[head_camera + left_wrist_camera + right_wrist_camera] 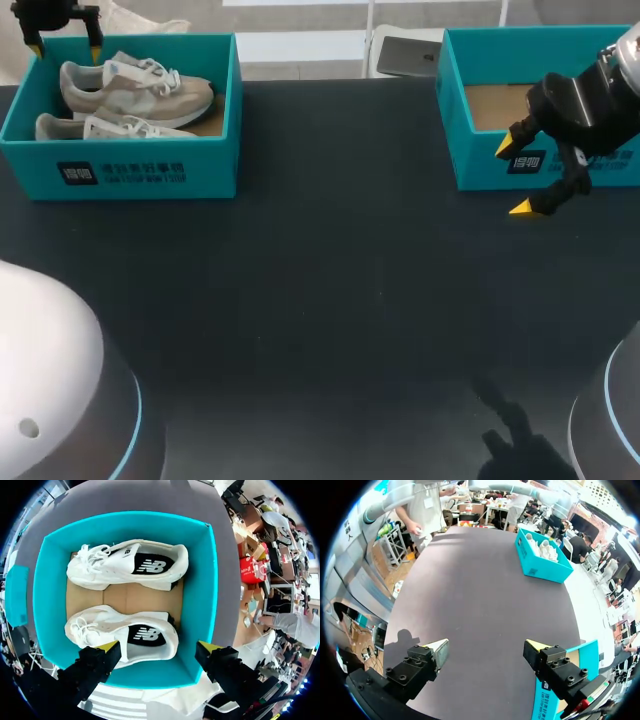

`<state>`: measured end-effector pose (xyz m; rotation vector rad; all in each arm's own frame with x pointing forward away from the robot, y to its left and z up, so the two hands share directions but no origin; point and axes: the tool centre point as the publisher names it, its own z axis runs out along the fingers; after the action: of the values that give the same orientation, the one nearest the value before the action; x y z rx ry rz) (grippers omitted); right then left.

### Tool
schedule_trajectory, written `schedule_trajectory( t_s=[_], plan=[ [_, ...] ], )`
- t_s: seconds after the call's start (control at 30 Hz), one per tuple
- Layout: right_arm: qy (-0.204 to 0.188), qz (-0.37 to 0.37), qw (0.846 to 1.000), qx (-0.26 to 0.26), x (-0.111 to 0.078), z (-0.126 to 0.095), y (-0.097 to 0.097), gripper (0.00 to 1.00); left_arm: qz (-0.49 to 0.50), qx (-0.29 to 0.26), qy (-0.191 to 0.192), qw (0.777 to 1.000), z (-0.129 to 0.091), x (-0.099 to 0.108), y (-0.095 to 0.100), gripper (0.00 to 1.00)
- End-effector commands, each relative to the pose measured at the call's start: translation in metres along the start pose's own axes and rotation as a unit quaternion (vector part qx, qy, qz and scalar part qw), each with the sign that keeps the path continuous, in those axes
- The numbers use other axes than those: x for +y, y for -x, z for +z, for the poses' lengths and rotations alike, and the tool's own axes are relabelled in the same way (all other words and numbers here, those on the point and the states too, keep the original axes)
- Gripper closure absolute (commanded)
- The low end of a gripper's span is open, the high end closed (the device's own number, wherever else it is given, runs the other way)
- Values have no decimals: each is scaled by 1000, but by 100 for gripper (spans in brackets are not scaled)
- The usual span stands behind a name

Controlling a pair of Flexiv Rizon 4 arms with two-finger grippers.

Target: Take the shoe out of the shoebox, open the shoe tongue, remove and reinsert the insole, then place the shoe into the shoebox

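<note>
Lying along the counter's [330, 300] far edge, toes toward its right edge, two beige fabric sneakers [135, 88] fill the teal cardboard shoebox [150, 172]; our left hand [159, 649] above and right hand [487, 646] gape empty.

A dark table [330, 280] bears a brown-floored teal box [472, 160], perhaps a lid, near its far right edge.

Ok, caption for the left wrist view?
Open left gripper hovers over the shoebox, two shoes lying side by side inside.
</note>
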<state>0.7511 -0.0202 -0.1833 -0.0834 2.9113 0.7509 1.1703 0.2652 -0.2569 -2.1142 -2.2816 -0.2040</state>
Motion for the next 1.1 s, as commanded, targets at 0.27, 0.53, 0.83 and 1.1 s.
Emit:
schedule_trajectory(
  t_s=[0.27,0.53,0.83,1.1],
  plan=[
    [-1,0,1000,0,0,1,0,0,0,2,33,999,-13,-32,-1,0],
    [-1,0,1000,0,0,1,0,0,-15,13,22,1000,1,-58,-10,0],
    [-1,0,1000,0,0,1,0,0,-25,17,21,999,7,-82,-24,50],
    [-1,0,1000,0,0,1,0,0,-23,23,13,999,16,-102,-33,47]
  ],
)
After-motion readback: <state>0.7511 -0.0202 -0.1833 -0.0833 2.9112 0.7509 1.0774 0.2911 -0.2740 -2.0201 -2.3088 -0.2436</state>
